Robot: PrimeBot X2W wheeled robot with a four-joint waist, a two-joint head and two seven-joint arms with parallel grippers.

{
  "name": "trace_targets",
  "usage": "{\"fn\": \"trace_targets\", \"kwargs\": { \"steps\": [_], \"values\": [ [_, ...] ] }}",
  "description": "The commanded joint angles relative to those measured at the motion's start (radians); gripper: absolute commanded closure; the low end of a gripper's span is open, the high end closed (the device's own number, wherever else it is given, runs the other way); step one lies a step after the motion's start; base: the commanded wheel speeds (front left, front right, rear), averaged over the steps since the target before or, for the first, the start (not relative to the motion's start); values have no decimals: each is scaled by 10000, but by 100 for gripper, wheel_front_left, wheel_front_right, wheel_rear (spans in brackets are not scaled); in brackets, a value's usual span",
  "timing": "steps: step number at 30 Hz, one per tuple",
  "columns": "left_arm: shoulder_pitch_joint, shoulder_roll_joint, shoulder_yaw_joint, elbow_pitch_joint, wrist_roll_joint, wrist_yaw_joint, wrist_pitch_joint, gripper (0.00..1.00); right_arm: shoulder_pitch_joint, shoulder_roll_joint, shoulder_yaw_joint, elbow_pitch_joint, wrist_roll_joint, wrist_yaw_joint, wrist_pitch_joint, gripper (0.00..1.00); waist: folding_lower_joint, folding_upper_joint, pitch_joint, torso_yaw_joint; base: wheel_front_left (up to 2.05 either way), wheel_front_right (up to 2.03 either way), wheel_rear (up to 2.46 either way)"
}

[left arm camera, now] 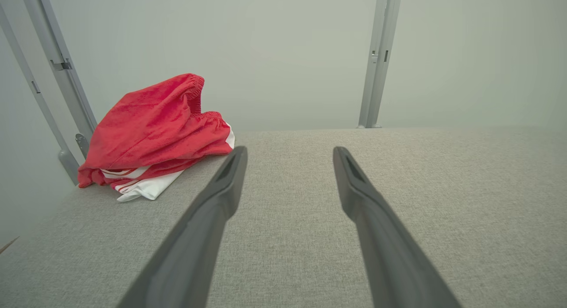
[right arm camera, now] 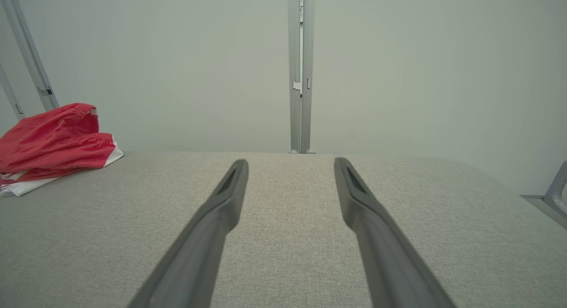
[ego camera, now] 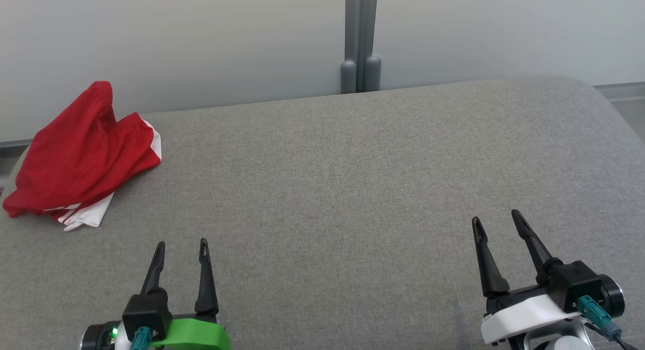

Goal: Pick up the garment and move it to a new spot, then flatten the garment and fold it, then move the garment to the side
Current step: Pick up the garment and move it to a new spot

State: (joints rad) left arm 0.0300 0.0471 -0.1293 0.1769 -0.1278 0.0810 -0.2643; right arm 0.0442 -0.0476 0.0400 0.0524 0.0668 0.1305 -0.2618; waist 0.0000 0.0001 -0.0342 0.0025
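garment [ego camera: 83, 153] first: a red heap with white striped trim, bunched at the far left corner of the grey padded surface [ego camera: 352, 189], one fold standing up against the pale wall [ego camera: 201, 48] behind it. nothing is lifted yet, so the step in hand looks like the opening reach and pick. both tools are empty, with their fingers spread wide. the left gripper [ego camera: 182, 242] sits near the front edge on the left. the right gripper [ego camera: 496, 216] sits near the front on the right, well apart from the cloth.

the left arm is plainly the closer one. i'd send it forward and further left, bringing the fingers down over the raised red hump. the thin white edge lies flat on the surface and would be hard to get under. pinching high on the bunch should take several layers at once, and a lift straight up before carrying it toward the middle would keep it from dragging.

little around it interferes. the broad middle of the surface offers a landing spot. the heap sits right at the left edge, so a sideways shove could push it off. a grey upright post [ego camera: 361, 38] stands behind the far edge, away from the likely path.
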Motion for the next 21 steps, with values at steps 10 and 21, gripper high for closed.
{"fn": "trace_targets", "kwargs": {
  "steps": [10, 21],
  "values": [
    [17, 60, -17, 9, -63, 68, -8, 0, 50, -47, -63, -19, 52, 4, -45, 0, 0, -1, 46, 7, 0, 0, 0],
    [-164, 60, 35, 15, -19, 54, -8, 0, 57, -47, -104, -74, 43, 4, -46, 0, 0, -1, 111, 353, 0, 0, 0]
  ]
}}
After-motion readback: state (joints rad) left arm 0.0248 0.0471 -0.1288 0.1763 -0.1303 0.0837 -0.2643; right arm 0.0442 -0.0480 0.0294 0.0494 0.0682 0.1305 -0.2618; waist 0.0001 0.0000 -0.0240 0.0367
